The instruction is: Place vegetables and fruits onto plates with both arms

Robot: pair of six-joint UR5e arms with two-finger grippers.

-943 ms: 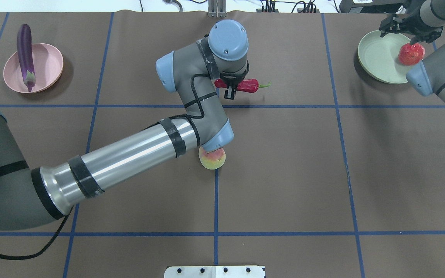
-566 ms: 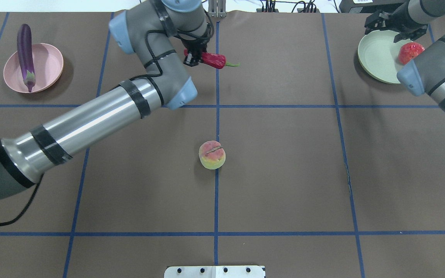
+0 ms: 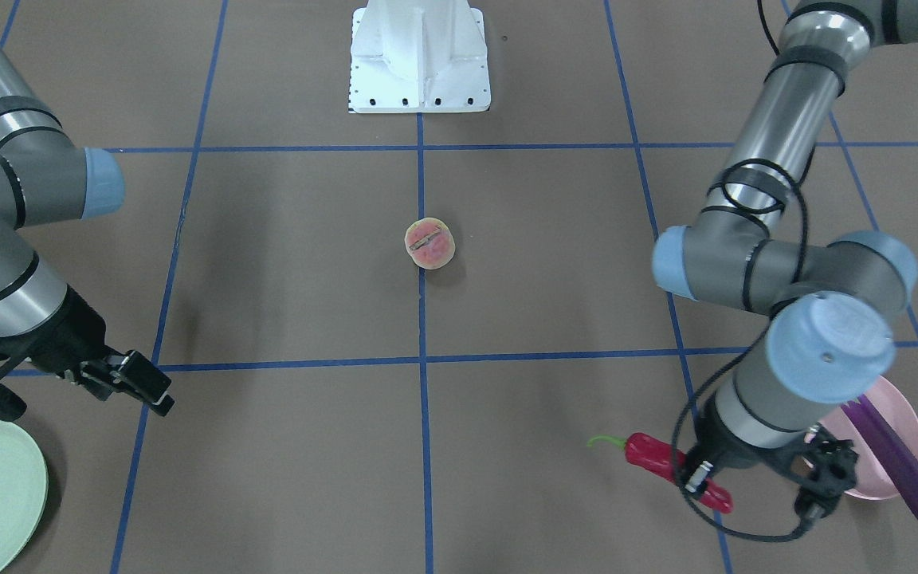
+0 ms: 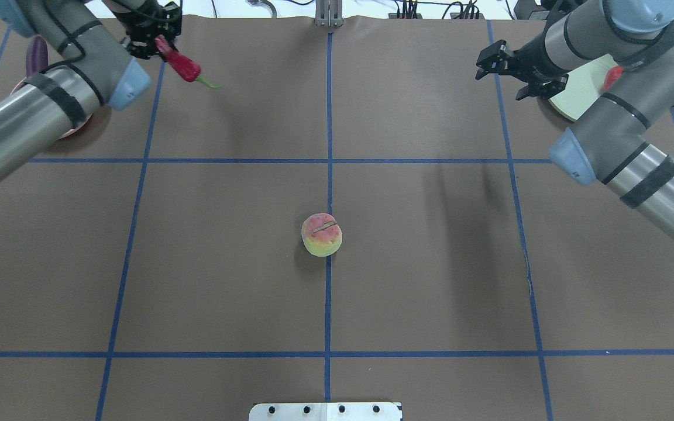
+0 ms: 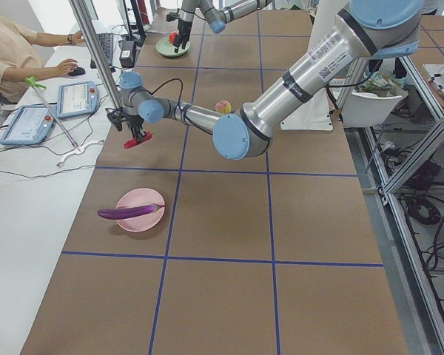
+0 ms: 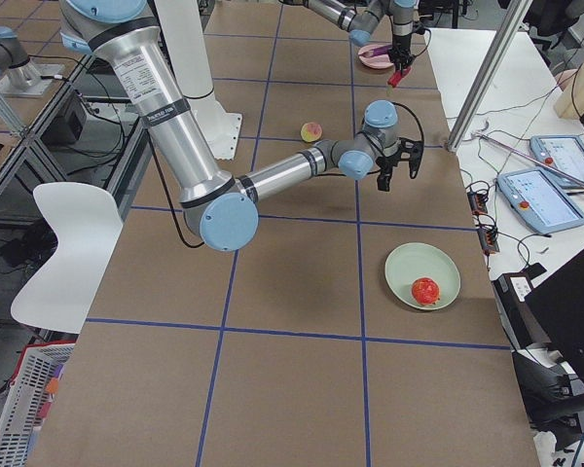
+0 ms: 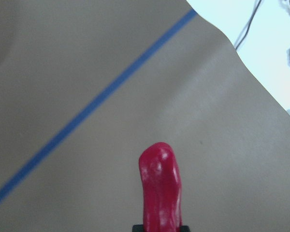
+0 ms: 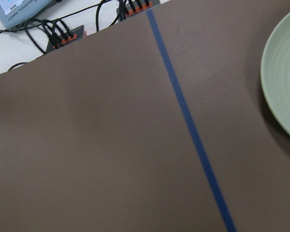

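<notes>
My left gripper (image 3: 706, 478) is shut on the red chili (image 3: 666, 466) and holds it above the table, just beside the pink plate (image 3: 901, 406). The chili also shows in the overhead view (image 4: 185, 67) and the left wrist view (image 7: 160, 188). The purple eggplant (image 3: 897, 462) lies across the pink plate. My right gripper (image 4: 504, 70) is open and empty, left of the mint green plate (image 4: 577, 93). The red pomegranate ball (image 6: 425, 290) rests on that plate. The peach (image 4: 322, 234) sits alone at the table's middle.
The white base block (image 3: 419, 56) stands at the robot's edge of the table. Cables and power strips (image 8: 63, 36) lie past the far edge. An operator (image 5: 15, 52) sits with tablets (image 5: 78, 96) beyond that edge.
My left arm swung left and back with the chili, from the table's middle to beside the pink plate. My right gripper drew left, off the green plate, leaving the pomegranate on it.
</notes>
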